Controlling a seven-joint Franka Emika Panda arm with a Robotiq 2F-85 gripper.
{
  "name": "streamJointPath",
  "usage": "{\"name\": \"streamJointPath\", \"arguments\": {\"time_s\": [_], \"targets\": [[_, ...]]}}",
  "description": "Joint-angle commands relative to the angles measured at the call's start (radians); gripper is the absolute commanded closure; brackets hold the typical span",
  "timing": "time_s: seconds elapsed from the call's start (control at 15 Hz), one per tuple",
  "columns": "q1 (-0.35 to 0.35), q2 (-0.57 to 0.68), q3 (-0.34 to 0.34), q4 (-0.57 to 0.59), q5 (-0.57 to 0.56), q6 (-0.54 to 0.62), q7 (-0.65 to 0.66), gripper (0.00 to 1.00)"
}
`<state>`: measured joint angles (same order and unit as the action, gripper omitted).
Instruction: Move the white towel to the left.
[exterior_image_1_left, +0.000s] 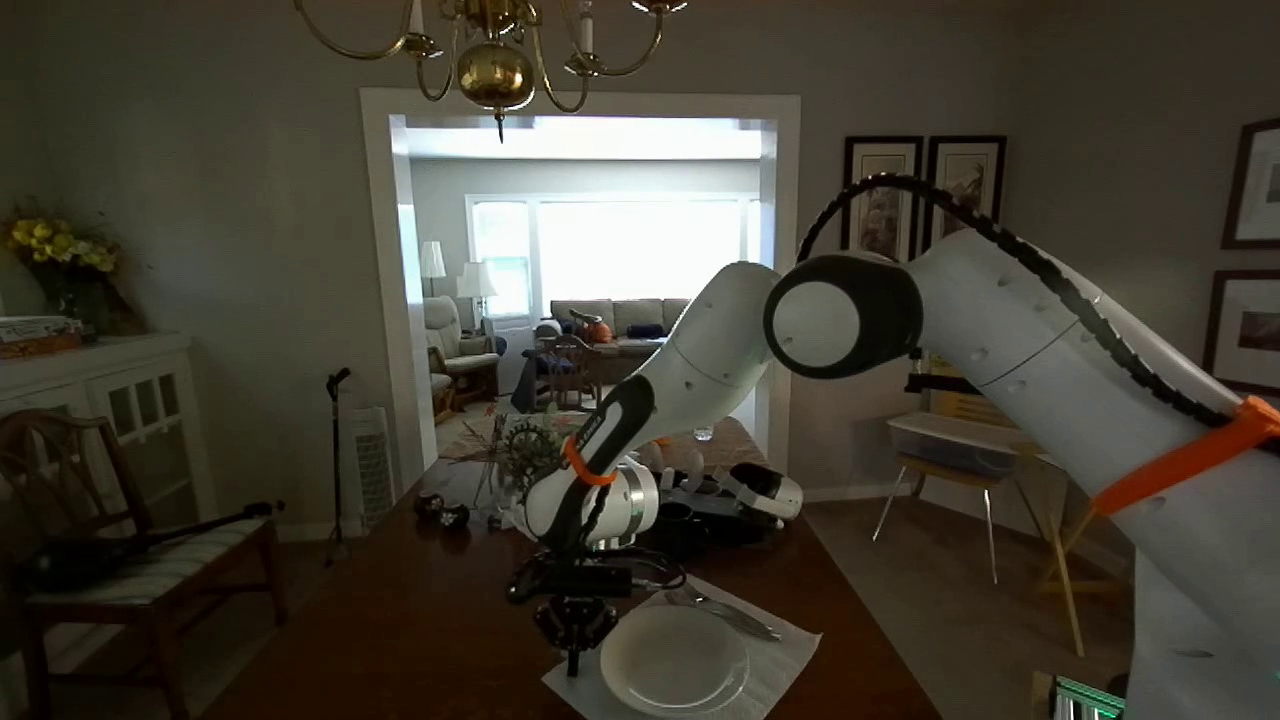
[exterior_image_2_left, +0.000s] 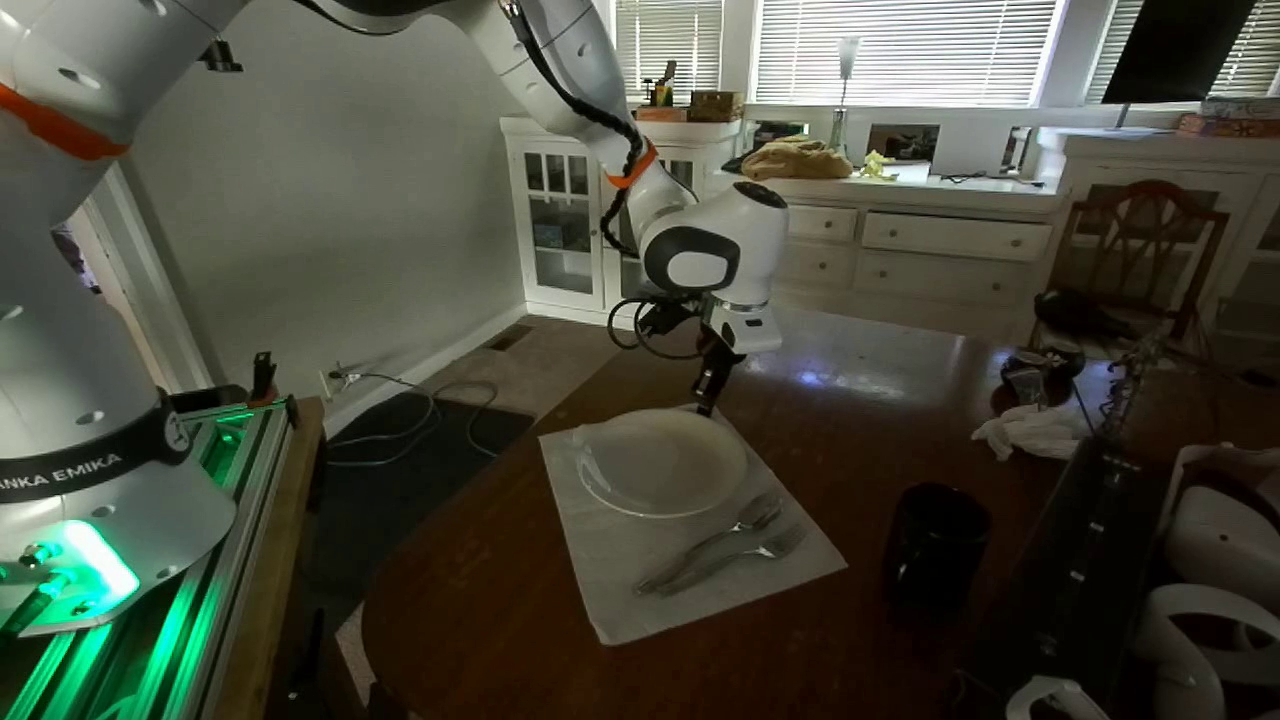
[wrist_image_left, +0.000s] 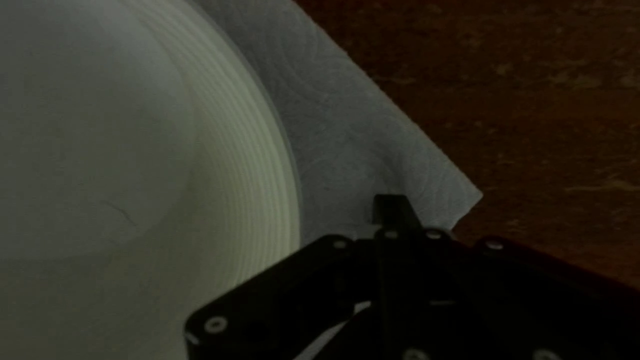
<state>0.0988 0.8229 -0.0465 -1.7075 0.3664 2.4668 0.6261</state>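
Observation:
The white towel (exterior_image_1_left: 778, 660) lies flat on the brown table, and it also shows in an exterior view (exterior_image_2_left: 610, 590) and the wrist view (wrist_image_left: 340, 110). A white round plate (exterior_image_2_left: 660, 465) rests on it, with a spoon (exterior_image_2_left: 757, 512) and a fork (exterior_image_2_left: 775, 546) beside the plate. My gripper (exterior_image_1_left: 573, 665) points down at the towel's corner beside the plate; it also shows in an exterior view (exterior_image_2_left: 706, 408). In the wrist view its fingers (wrist_image_left: 392, 207) are together, just inside that corner. The fingertips look at or very near the cloth. I cannot tell whether cloth is pinched between them.
A black mug (exterior_image_2_left: 935, 545) stands on the table beyond the cutlery. Black and white equipment (exterior_image_1_left: 765, 495) lies farther along the table. A dark item with a crumpled white cloth (exterior_image_2_left: 1030, 430) is near a glass-like arrangement. A chandelier (exterior_image_1_left: 497, 75) hangs above.

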Motion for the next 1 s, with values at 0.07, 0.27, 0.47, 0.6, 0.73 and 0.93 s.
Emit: {"name": "streamJointPath", "arguments": {"time_s": [0.07, 0.27, 0.47, 0.6, 0.73, 0.93], "targets": [[0.015, 0.040, -0.011, 0.031, -0.025, 0.020, 0.036, 1.00], [0.010, 0.061, -0.013, 0.059, -0.024, 0.020, 0.044, 1.00], [0.005, 0.084, -0.017, 0.095, -0.024, 0.016, 0.064, 1.00], [0.002, 0.103, -0.022, 0.127, -0.025, 0.014, 0.078, 1.00], [0.003, 0.122, -0.030, 0.160, -0.030, 0.011, 0.094, 1.00], [0.000, 0.154, -0.040, 0.213, -0.033, 0.004, 0.125, 1.00]]}}
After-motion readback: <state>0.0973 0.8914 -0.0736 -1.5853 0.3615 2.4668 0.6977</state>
